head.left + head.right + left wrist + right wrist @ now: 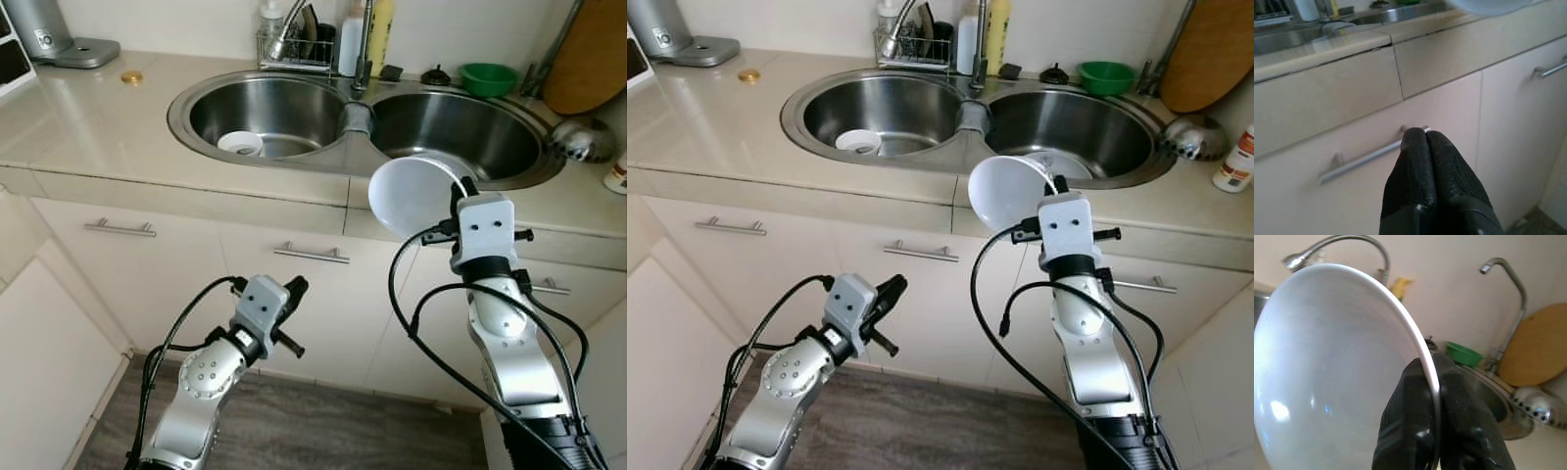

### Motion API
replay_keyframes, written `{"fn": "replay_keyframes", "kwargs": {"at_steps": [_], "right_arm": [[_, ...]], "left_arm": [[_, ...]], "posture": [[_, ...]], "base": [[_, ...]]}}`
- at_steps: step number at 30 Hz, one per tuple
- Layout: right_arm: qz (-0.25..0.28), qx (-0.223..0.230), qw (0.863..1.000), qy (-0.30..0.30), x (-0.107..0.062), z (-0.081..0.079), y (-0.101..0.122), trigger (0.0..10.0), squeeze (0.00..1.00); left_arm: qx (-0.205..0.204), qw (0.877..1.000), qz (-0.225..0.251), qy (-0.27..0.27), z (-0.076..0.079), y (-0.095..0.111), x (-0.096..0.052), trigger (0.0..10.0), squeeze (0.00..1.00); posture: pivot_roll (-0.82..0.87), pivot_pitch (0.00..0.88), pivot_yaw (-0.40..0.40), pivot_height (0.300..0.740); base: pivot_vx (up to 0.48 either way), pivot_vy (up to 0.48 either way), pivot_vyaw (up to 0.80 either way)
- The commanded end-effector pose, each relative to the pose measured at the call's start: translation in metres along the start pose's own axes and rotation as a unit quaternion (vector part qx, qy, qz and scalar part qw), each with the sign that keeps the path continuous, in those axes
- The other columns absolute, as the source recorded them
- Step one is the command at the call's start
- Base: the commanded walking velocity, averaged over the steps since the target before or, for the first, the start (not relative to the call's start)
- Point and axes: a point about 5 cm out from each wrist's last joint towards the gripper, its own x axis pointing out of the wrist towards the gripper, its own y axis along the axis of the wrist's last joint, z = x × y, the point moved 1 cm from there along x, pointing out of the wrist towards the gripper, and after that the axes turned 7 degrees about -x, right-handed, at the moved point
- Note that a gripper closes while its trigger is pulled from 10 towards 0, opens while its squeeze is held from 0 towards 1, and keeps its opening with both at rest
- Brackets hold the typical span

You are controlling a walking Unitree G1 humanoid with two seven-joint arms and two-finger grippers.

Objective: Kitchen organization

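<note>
Our right gripper [1432, 382] has its jaws pinched on the rim of a white bowl [411, 192], tilted above the surface's front edge by the sink [509, 176]. Our left gripper [1427, 147], jaws closed and empty, hangs near a drawer handle [1366, 157].

The double sink [196, 127] is brushed stainless steel with a soft sheen; its 2 basins reflect light. The faucet [1508, 308] is polished metal. The countertop [88, 108] is smooth, glossy, cream-coloured. The cabinet fronts [176, 284] are smooth, matt cream panels carrying satin metal bar handles [311, 254]. The white bowl [407, 191] has a smooth, glossy surface showing highlights in the right wrist view. The right gripper [1431, 377] and left gripper [1426, 139] have matt black, finely textured fingers. At far right, the cutting board [588, 54] looks like wood, and the green bowl [488, 76] looks like plastic.
</note>
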Motion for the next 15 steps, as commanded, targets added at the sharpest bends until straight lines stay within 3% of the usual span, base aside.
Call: {"fn": "replay_keyframes", "kwargs": {"at_steps": [1, 15], "right_arm": [[-0.003, -0.009, 1.0, -0.02, -0.001, 0.011, -0.004, 10.0, 0.0], [0.016, 0.01, 0.998, -0.058, 0.007, 0.023, 0.008, 10.0, 0.0]], "left_arm": [[0.0, 1.0, 0.01, -0.008, 0.005, 0.004, 0.005, 10.0, 0.0], [0.001, 1.0, 0.011, -0.008, 0.005, 0.004, 0.006, 10.0, 0.0]], "posture": [[0.12, 0.0, -0.059, 0.74], [0.12, 0.0, -0.059, 0.74]], "base": [[0.296, 0.0, 0.0], [0.298, 0.0, 0.0]]}}
